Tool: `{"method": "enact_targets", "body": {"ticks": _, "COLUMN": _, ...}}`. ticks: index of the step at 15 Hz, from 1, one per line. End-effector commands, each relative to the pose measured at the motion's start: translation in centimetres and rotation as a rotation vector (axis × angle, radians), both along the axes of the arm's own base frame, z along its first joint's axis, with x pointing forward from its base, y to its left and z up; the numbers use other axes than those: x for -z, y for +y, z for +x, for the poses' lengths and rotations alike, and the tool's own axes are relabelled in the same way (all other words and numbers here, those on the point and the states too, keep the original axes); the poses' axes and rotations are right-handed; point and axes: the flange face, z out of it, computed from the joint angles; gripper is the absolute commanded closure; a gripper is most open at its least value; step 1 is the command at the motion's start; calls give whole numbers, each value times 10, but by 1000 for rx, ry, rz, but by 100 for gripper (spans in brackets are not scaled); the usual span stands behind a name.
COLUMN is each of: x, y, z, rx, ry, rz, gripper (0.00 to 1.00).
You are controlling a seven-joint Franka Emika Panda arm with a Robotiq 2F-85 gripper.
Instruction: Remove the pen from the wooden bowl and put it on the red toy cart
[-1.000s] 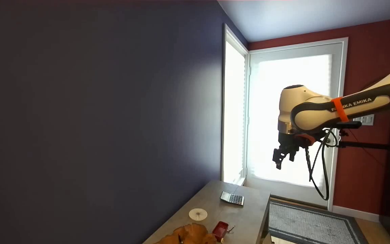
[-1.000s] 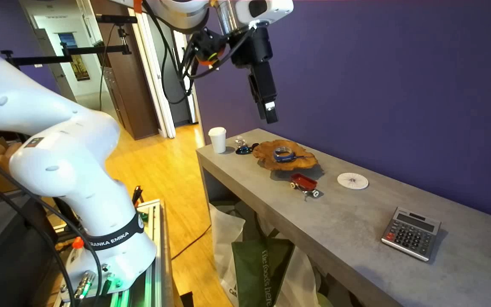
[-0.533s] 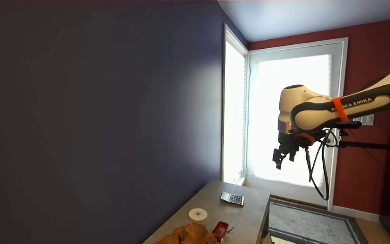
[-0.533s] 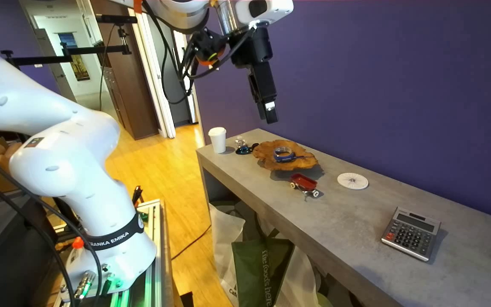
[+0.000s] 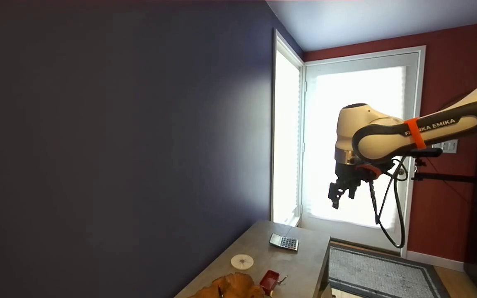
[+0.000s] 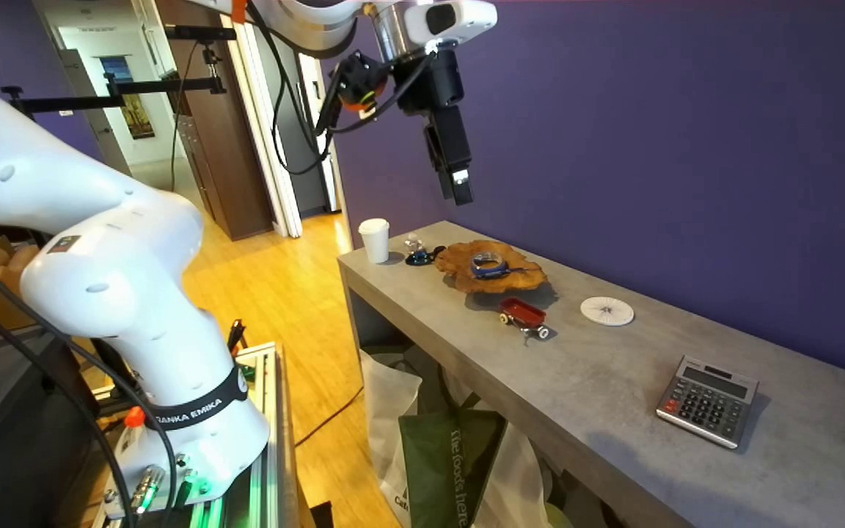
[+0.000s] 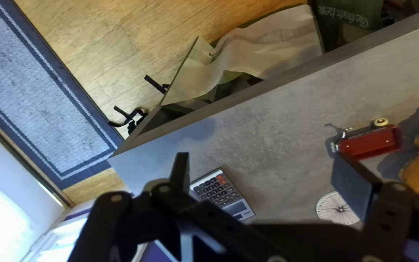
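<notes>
Two fingers (image 7: 353,185) of the black pincer (image 7: 259,163) are standing widely spread in the wrist view, and the grey counter (image 7: 275,134) is showing between them. In both exterior views the pincer is hanging in the air, well above the counter. In an exterior view the pen (image 5: 220,292), so far as its small dark shape is letting me judge, is lying in the wooden bowl (image 5: 240,285), at the bottom edge of the frame and left of the middle; the pincer is hanging much higher and to the right of it. In an exterior view a blue ring-like object (image 6: 490,272) is resting in the bowl, near the centre of the frame, and there the bowl is lying below the pincer and a little to its right. The red toy cart (image 6: 522,314) is standing on its wheels on the counter, near the bowl and just lower in the frame. In the wrist view the cart is appearing at the right side, just above the tip of the finger on that side, and the bowl is showing at the right border, beyond this finger. In an exterior view a white round disc (image 6: 607,311) and a calculator (image 6: 708,402) are lying farther right, and a white cup (image 6: 374,242) is standing upright at the counter's left end.
</notes>
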Motion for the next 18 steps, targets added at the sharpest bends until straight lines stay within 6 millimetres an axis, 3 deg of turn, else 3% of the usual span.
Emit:
{"method": "enact_targets", "body": {"ticks": 1, "x": 2, "y": 69, "z": 18, "rx": 4, "ry": 51, "rz": 65, "gripper": 0}}
{"method": "enact_targets", "body": {"ticks": 5, "x": 22, "y": 154, "z": 33, "rx": 107, "ry": 114, "rz": 111, "gripper": 0}}
{"method": "enact_targets", "body": {"ticks": 8, "x": 42, "y": 200, "z": 50, "rx": 244, "ry": 109, "rz": 144, "gripper": 0}}
{"method": "enact_targets", "body": {"ticks": 12, "x": 71, "y": 238, "z": 83, "rx": 423, "ry": 23, "rz": 224, "gripper": 0}}
{"method": "enact_targets", "body": {"ticks": 18, "x": 137, "y": 270, "z": 132, "rx": 434, "ry": -31, "rz": 329, "gripper": 0}}
